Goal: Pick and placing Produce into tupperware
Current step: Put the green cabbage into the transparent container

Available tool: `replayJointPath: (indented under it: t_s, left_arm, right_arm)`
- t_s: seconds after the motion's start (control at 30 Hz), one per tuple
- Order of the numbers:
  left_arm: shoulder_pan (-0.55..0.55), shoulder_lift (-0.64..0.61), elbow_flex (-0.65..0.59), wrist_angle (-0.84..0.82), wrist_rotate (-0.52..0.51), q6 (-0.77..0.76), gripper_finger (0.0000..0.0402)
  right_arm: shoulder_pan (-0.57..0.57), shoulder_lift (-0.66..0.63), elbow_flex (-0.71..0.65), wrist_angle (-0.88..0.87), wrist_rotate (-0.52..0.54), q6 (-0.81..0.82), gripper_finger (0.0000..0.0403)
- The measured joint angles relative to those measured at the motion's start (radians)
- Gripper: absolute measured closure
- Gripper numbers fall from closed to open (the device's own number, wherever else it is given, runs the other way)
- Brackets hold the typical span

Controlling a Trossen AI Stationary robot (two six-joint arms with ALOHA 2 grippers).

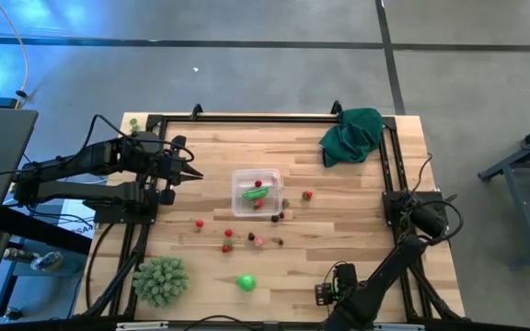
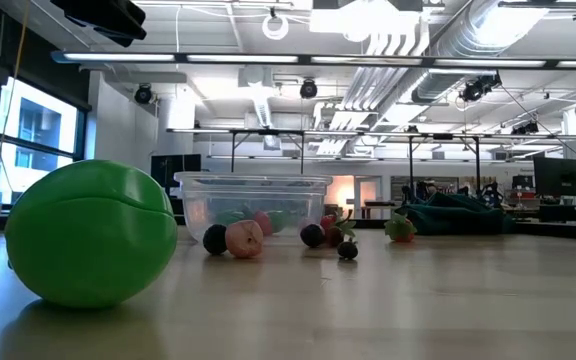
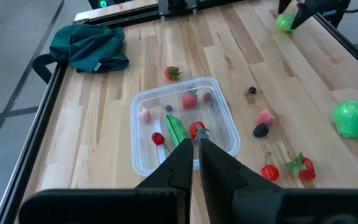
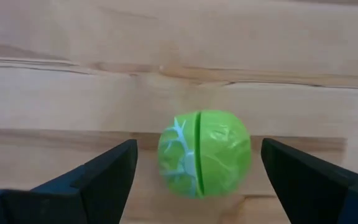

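While several small toy fruits already lie inside the small clear plastic tupperware (image 1: 257,191) at the middle of the wooden table (image 1: 357,230), the job looks roughly half done: red, pink and dark pieces (image 1: 228,241) are scattered loose toward the near edge. One round bright-green toy cabbage (image 4: 204,153) sits between the wide-spread jaws of the right gripper (image 4: 197,168), not yet clasped. By the left edge, the left gripper (image 1: 191,174) hangs above the table with jaws pressed together, holding nothing
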Motion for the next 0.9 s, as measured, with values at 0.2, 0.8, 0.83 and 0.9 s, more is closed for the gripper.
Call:
replayJointPath:
  t_s: [0.2, 0.8, 0.83, 0.9]
  left_arm:
    - [0.000, 0.000, 0.000, 0.000, 0.000, 0.000, 0.0383]
    - [0.000, 0.000, 0.000, 0.000, 0.000, 0.000, 0.0383]
    - [0.000, 0.000, 0.000, 0.000, 0.000, 0.000, 0.0383]
    - [0.000, 0.000, 0.000, 0.000, 0.000, 0.000, 0.0383]
  right_arm:
    - [0.004, 0.001, -0.043, 0.054, 0.014, 0.016, 0.0068]
    - [0.014, 0.001, -0.052, 0.084, -0.009, 0.000, 0.0068]
    - [0.014, 0.001, -0.052, 0.080, -0.009, 0.000, 0.0069]
    - [0.014, 0.001, -0.052, 0.076, -0.009, 0.000, 0.0074]
